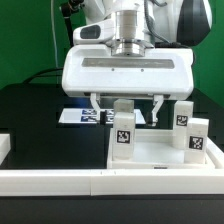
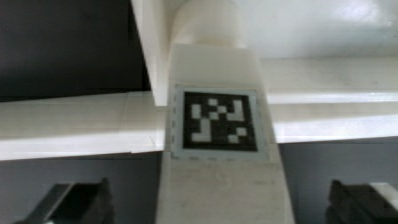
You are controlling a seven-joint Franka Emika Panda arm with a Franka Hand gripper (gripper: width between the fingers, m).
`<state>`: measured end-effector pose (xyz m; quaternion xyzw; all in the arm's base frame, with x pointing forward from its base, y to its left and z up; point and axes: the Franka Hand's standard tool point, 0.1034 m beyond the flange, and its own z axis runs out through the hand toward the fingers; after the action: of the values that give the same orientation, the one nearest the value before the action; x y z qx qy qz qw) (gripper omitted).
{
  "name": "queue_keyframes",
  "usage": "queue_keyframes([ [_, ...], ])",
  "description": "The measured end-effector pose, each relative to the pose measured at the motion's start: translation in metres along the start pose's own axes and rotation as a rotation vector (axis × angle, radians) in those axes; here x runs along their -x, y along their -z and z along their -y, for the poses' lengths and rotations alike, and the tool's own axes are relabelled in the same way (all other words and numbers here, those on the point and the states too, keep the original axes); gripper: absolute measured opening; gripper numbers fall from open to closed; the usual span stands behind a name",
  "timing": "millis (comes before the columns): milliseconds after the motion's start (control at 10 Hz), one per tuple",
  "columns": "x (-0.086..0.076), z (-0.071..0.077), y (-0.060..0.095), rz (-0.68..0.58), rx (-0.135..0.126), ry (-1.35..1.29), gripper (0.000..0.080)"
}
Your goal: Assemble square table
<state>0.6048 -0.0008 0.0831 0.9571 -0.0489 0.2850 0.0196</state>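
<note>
Legs are standing upright on the white tabletop (image 1: 150,152), which is lying on the black surface (image 1: 35,115) directly under the hand (image 1: 125,108). The tabletop is looking like a shallow square tray with a raised rim. The nearest leg (image 1: 122,132) is a small white block carrying a black-and-white tag on its face, and it is sitting in front of the hand, with another leg behind it between the two fingers (image 1: 94,103). Two more tagged legs (image 1: 184,116) (image 1: 197,138) are standing off to the exterior view's right of the hand, one just behind the other.

The hand is hanging open, its fingers spread to either side of the rear leg's top and holding nothing; neither finger is visibly touching the block. Behind the hand, a flat marker board (image 1: 88,116) is lying on the surface, and a long white rail (image 1: 60,180) is running along the front, beyond the tabletop's near rim.

The wrist view is showing what the exterior view is hiding: the rear leg (image 2: 217,120) seen close from above, its tag sharp and centred, with the dark fingertips (image 2: 75,205) waiting well apart on both sides. The tabletop's rim (image 2: 80,125) is crossing behind it there, while the other legs and the marker board are staying out of that picture.
</note>
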Motion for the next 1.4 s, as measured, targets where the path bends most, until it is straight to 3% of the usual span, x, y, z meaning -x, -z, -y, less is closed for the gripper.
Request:
queue_keyframes([
  [200, 0.0, 0.0, 0.0, 0.0, 0.0, 0.0, 0.0647],
  [800, 0.002, 0.001, -0.001, 0.013, -0.004, -0.005, 0.0649],
  [1000, 0.001, 0.008, -0.001, 0.131, -0.061, -0.055, 0.0649],
  [1100, 0.0, 0.009, -0.002, 0.143, -0.066, -0.067, 0.0649],
  [1400, 0.013, 0.012, -0.009, 0.367, -0.136, -0.096, 0.0649],
])
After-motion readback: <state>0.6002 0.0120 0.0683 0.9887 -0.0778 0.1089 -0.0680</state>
